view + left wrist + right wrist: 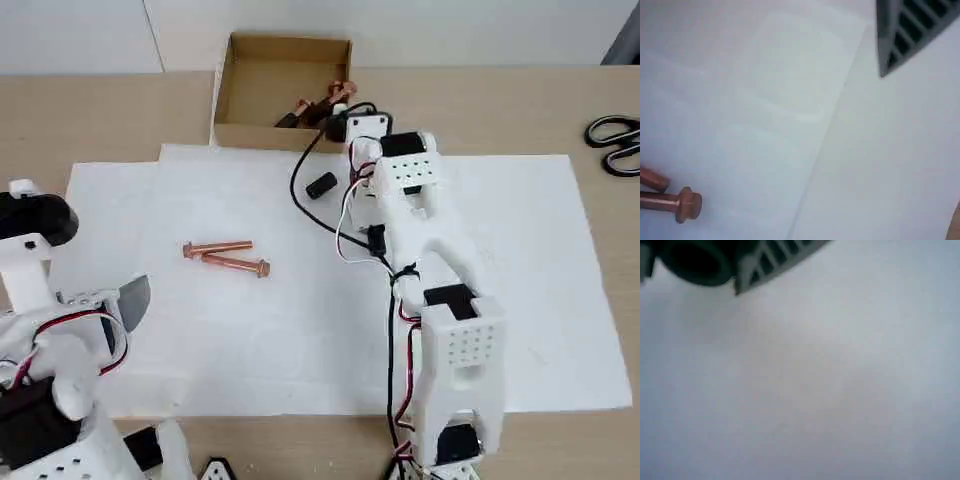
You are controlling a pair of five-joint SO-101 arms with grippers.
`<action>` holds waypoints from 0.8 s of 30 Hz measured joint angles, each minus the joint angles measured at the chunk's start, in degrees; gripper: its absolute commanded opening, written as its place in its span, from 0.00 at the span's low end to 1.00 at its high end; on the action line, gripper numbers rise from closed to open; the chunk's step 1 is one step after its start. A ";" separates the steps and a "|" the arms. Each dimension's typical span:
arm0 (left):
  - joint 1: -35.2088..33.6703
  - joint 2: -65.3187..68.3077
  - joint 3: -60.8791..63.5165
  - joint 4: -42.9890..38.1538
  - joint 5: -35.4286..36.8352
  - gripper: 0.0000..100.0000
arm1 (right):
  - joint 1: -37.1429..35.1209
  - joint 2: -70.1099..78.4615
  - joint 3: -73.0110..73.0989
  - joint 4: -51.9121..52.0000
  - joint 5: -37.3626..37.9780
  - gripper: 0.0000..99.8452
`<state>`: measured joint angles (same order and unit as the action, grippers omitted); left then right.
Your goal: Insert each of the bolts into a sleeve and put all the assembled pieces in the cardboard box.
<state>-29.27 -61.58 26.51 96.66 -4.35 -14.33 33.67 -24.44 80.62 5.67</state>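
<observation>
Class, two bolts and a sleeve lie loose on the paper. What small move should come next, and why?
Probably the left gripper should ease toward one of the two bolts. Both lie bare on the paper close to that arm, while the loose sleeve lies beside the right arm, near the box.

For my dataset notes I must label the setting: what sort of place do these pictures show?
Probably a workbench in a small lab or workshop: a wooden table under a white paper sheet, two loose copper-coloured bolts on it, a cardboard box, and scissors at the edge.
</observation>
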 measured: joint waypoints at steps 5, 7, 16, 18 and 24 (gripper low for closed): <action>0.00 0.00 0.00 0.00 0.00 0.33 | 0.09 0.00 0.00 0.88 0.18 0.18; 0.00 0.00 0.00 0.00 0.00 0.33 | 0.09 0.00 -0.09 1.41 0.18 0.21; 0.00 0.00 0.00 0.00 0.00 0.33 | 0.09 0.00 -0.09 3.87 0.18 0.21; 0.00 0.00 0.00 0.00 0.00 0.33 | 0.09 0.00 -0.09 5.01 0.18 0.21; 0.00 0.00 0.00 0.00 0.00 0.33 | 0.09 0.00 -0.09 5.63 0.18 0.20</action>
<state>-29.27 -61.58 26.51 96.66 -4.35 -14.24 33.67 -24.53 86.24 5.85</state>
